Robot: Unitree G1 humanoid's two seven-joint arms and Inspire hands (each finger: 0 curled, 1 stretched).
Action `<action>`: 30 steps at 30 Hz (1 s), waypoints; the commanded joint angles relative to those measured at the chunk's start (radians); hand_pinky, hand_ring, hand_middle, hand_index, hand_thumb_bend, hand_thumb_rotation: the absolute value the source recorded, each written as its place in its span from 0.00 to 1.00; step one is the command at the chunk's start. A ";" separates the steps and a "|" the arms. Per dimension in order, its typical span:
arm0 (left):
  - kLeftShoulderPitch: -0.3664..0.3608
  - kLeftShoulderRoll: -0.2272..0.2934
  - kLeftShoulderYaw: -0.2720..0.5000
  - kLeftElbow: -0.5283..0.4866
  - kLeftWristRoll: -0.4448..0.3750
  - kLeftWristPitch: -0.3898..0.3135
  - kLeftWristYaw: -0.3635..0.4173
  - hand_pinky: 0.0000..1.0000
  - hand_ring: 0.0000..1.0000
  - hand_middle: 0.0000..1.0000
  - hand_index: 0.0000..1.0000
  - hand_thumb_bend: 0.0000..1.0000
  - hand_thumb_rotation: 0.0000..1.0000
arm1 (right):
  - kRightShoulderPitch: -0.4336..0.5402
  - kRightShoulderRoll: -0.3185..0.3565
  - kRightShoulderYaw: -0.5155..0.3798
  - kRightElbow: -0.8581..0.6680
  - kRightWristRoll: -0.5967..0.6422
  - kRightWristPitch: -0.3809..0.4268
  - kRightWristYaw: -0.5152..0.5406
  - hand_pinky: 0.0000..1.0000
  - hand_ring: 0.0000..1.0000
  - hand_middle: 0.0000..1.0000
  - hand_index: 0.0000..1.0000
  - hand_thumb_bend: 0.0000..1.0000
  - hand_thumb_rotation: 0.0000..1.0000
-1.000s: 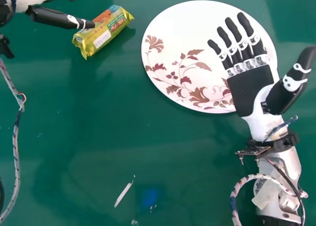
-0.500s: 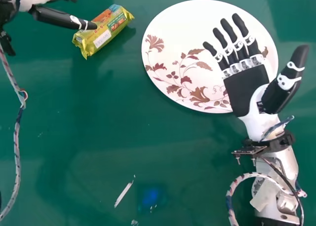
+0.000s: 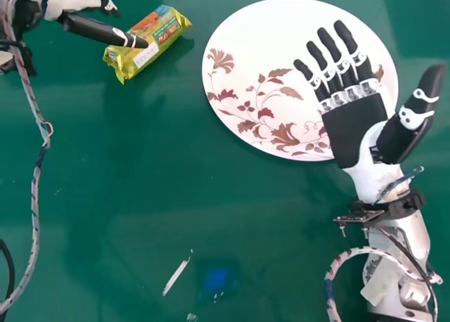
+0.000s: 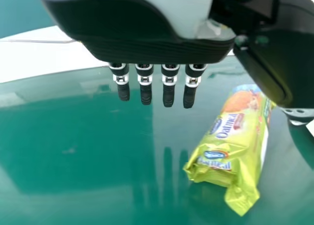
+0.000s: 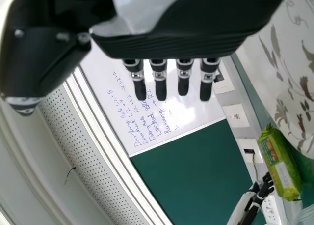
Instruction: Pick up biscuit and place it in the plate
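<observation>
Across the green tabletop (image 3: 176,195), light is being thrown back in soft patches, and on it a round white plate (image 3: 242,48) with reddish-brown flowers is laid out. Over its side the right hand (image 3: 355,125) is held palm up, its fingers (image 3: 333,45) stretched and spread, its thumb stuck well out, with nothing grasped. In the right wrist view a whiteboard (image 5: 196,107) covered in handwriting is caught behind.

Now to the other side, where the action is! The biscuit packet (image 3: 133,60) is found lying aslant on the table, well apart from the plate, and above one end of it the left hand (image 3: 98,29) is poised. Its fingers (image 4: 169,92) are straight and set apart, nothing clamped between them; the thumb is held over the packet, though whether the wrapper is touched cannot be told.

So it is the pick-up that is in hand, by the look of it, with the grasp still to be made. What is called for next: the packet should be got squarely between thumb and fingers, then pinched firmly enough to be lifted. Care is needed, as the slick wrapper could be nudged away or spun if only its end is caught. After that, the plate's bare side could be aimed for.
</observation>
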 commanded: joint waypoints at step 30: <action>-0.054 -0.072 -0.111 0.193 0.051 -0.027 0.031 1.00 1.00 1.00 1.00 1.00 0.77 | 0.026 -0.041 -0.021 -0.052 0.019 0.052 -0.006 0.98 1.00 1.00 1.00 1.00 0.57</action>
